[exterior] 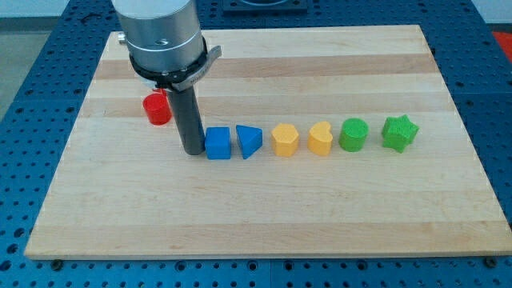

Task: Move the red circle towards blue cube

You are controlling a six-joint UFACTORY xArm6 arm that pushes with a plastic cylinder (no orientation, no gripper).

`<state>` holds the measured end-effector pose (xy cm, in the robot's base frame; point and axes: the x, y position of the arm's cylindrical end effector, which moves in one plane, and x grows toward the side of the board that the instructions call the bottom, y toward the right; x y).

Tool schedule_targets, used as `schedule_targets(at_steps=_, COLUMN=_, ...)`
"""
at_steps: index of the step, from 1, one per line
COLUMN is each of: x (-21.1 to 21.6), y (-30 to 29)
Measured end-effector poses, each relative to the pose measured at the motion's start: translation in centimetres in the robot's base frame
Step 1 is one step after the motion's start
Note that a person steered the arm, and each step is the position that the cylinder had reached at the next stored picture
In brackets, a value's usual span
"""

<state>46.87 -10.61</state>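
Just left of the blue cube [218,144], my tip [194,150] stands upright, the red circle [157,109] up-left.

arm body [160,32] – cut by view's top | red circle [158,109] – right edge behind rod

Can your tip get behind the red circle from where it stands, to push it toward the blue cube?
Probably yes. My tip stands just left of the blue cube; the red circle lies up-left, with bare board to its left.
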Motion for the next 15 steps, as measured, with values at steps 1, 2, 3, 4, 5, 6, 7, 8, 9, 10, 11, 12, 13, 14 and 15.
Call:
schedule_targets(at_steps=1, x=-3.1, y=-0.3)
schedule_targets(at_steps=2, x=-7.2, y=-0.3)
schedule_targets(at_steps=3, x=-10.4, y=-1.8)
schedule_targets(at_steps=4, x=-10.6, y=-4.1)
schedule_targets(at_steps=5, x=-10.6, y=-4.7)
schedule_targets(at_steps=6, x=-10.6, y=-6.7)
schedule_targets(at_steps=7, x=-10.2, y=-7.1)
schedule_targets(at_steps=8, x=-8.9, y=-7.1)
schedule_targets(at_steps=9, x=-6.6, y=-7.1)
schedule_targets(at_steps=10, x=-4.8, y=-7.1)
schedule_targets(at_steps=11, x=-4.8, y=-8.4)
schedule_targets(at_steps=12, x=-4.6, y=-10.8)
schedule_targets(at_steps=13, x=-3.3, y=-10.6)
schedule_targets(at_steps=14, x=-2.9, y=-8.9)
schedule_targets(at_steps=15, x=-2.9, y=-8.5)
